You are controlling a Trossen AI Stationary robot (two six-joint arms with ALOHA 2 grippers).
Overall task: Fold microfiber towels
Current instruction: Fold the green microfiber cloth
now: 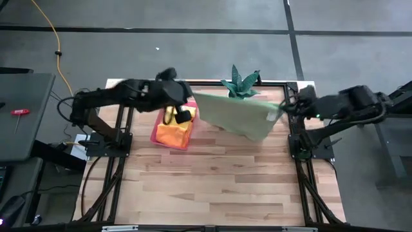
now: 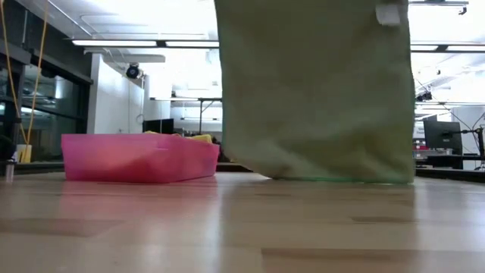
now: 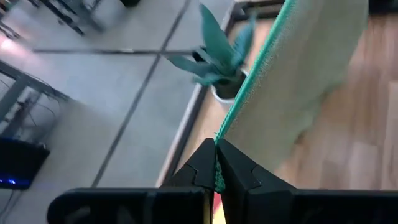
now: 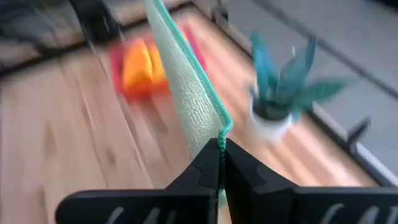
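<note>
Light wooden desk (image 1: 212, 180); far on it, left of centre, a pink tray (image 1: 168, 138); a potted plant (image 1: 240, 84) at the far edge, right of it.

Pale green towel (image 1: 241, 116): held up off table by two top corners, stretched between them, hanging as flat sheet across far middle of table; teal stitched edge; lower edge brushing or just above wood, cannot tell which. Orange towel (image 1: 172, 134): bunched in pink tray, left of hanging sheet. Yellow towel (image 1: 169, 115): crumpled in same tray, far side of orange one.
</note>
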